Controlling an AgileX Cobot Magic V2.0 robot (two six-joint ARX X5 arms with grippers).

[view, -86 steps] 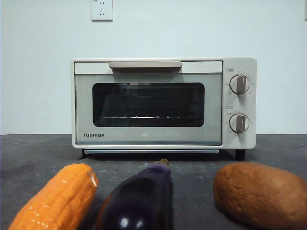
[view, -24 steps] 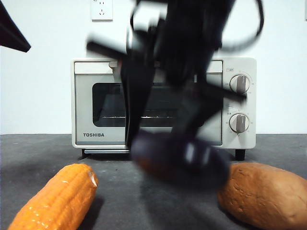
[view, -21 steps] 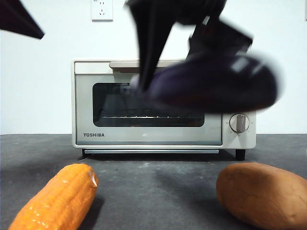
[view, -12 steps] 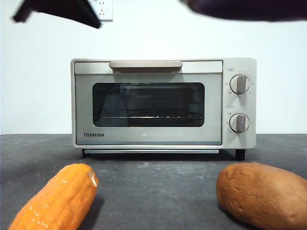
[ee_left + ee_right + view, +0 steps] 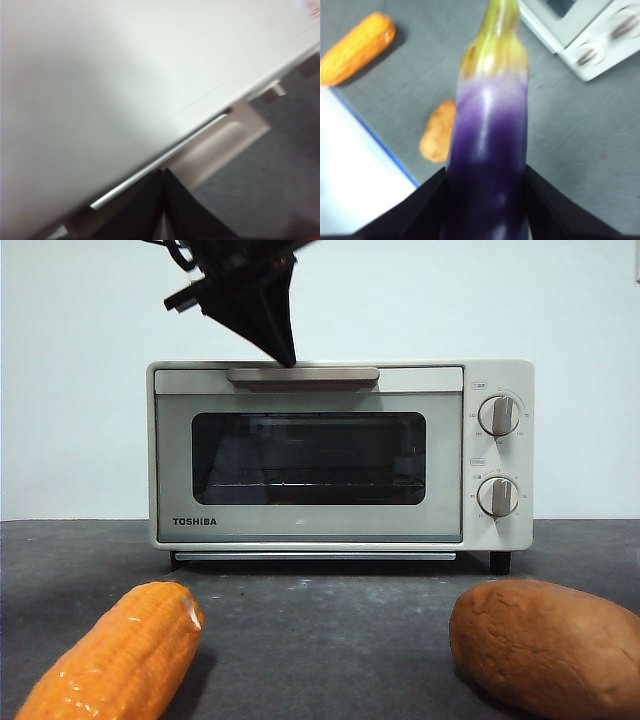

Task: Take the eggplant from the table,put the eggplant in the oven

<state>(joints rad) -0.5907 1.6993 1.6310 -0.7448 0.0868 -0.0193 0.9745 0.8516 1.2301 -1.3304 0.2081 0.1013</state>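
The eggplant (image 5: 487, 150), glossy purple with a yellow-green stem end, is held high above the table (image 5: 580, 150) by my right gripper (image 5: 485, 175), shut on it; it is out of the front view. The cream oven (image 5: 340, 455) stands with its door closed. My left gripper (image 5: 283, 352) comes down from above with its tip at the left part of the beige door handle (image 5: 303, 374). In the left wrist view its jaws (image 5: 164, 175) are pressed together, shut, just at the handle (image 5: 220, 145) below the oven's top edge.
An orange corn cob (image 5: 115, 655) lies at the front left and a brown potato-like lump (image 5: 545, 645) at the front right. From the right wrist I see both (image 5: 357, 47) (image 5: 437, 132) far below, plus a white sheet with a blue edge (image 5: 355, 170).
The eggplant was lifted off the table and has gone up out of the front view. The left arm has swung from the upper left down to the oven's handle.
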